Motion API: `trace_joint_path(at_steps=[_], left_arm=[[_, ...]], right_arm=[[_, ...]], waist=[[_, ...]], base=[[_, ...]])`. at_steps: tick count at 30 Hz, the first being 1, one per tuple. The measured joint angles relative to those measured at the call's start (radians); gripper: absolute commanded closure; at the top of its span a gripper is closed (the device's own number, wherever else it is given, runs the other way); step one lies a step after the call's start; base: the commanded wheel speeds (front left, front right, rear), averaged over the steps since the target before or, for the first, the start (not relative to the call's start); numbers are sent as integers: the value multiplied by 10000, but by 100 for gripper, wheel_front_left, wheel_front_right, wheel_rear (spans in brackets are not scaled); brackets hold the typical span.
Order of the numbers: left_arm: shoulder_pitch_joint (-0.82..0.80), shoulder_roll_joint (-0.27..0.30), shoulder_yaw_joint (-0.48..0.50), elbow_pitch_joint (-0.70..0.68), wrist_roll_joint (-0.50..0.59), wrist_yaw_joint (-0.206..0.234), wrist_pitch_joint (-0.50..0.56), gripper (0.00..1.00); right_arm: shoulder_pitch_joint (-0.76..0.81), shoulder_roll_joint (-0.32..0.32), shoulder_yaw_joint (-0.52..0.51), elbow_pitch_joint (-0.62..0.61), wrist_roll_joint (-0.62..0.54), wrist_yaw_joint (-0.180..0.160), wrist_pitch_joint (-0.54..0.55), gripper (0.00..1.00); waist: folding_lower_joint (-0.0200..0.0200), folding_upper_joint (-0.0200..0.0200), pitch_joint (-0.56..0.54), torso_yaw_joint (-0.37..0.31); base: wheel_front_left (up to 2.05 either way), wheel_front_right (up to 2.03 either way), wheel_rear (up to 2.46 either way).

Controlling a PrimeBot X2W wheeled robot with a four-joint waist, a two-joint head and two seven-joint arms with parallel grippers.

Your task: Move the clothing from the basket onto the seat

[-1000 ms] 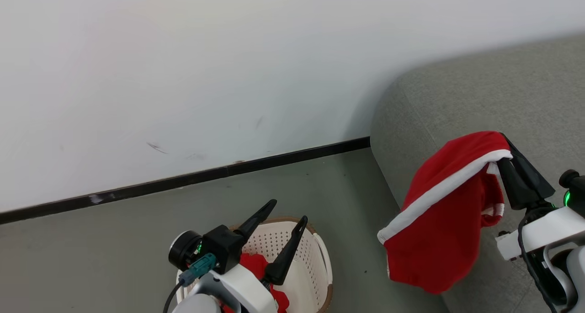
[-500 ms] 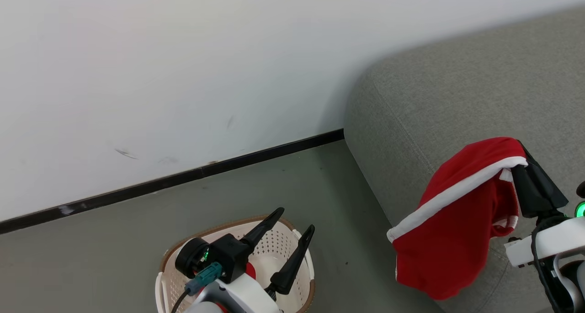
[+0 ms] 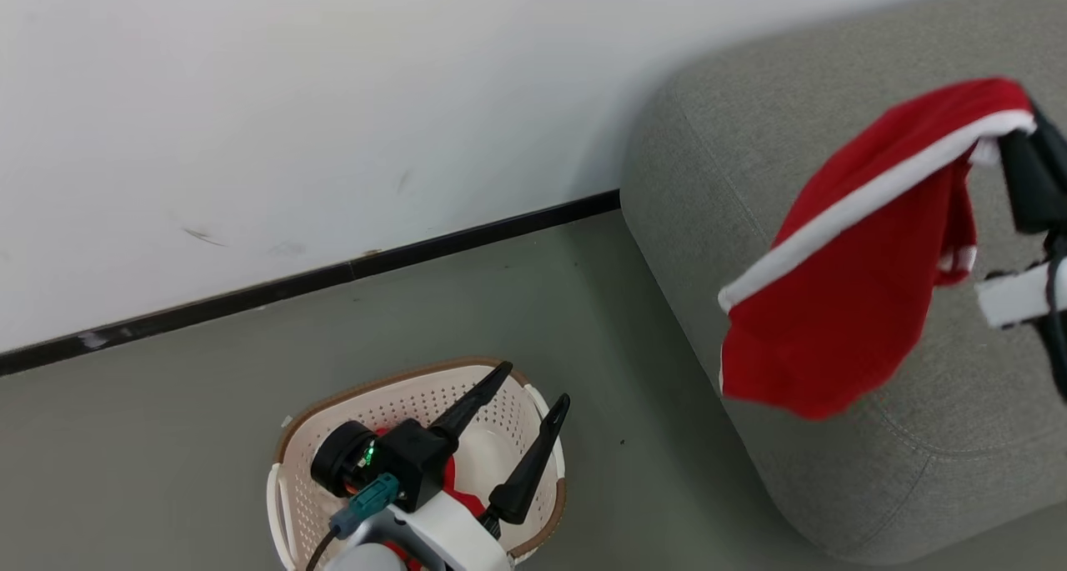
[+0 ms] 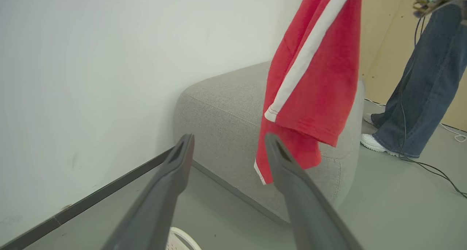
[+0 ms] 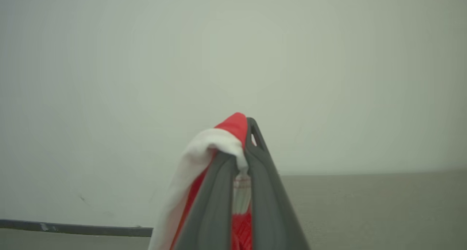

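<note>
My right gripper (image 3: pixel 1024 137) is shut on a red garment with a white stripe (image 3: pixel 846 288), which hangs in the air over the rounded end of the grey seat (image 3: pixel 750 179). In the right wrist view the fingers (image 5: pixel 255 158) pinch the garment's white-trimmed edge (image 5: pixel 228 129). The cream basket (image 3: pixel 333 413) stands on the floor at lower left, with more red clothing (image 3: pixel 454 481) inside, partly hidden by my left arm. My left gripper (image 3: pixel 533 385) hovers open above the basket, nothing between its fingers. The left wrist view shows the hanging garment (image 4: pixel 313 78) in front of the seat (image 4: pixel 222 107).
A white wall with a black skirting strip (image 3: pixel 333 275) runs behind the basket and seat. Grey floor lies between basket and seat. A person's legs in jeans (image 4: pixel 427 93) with a white shoe (image 4: pixel 372 142) stand beyond the seat, with cables (image 4: pixel 434 169) trailing on the floor.
My right gripper has lifted the red garment higher over the seat. The head camera has shifted, showing more of the basket. The left gripper stays open above the basket.
</note>
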Motion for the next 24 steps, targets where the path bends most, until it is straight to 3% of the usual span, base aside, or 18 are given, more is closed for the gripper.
trace_joint_path(at_steps=[11,24], left_arm=[[-258,194,-63,-706,341,123,276,0],[-641,397,-190,-1457,777,169,621,0]], right_arm=[[-3167,-909,-1333,1087,594,0,727,100],[-4709,-2506,-3014,2767,616,0,1030,100]], waist=[[0,0,857,176],[0,0,1811,536]], base=[[0,0,0],[0,0,0]])
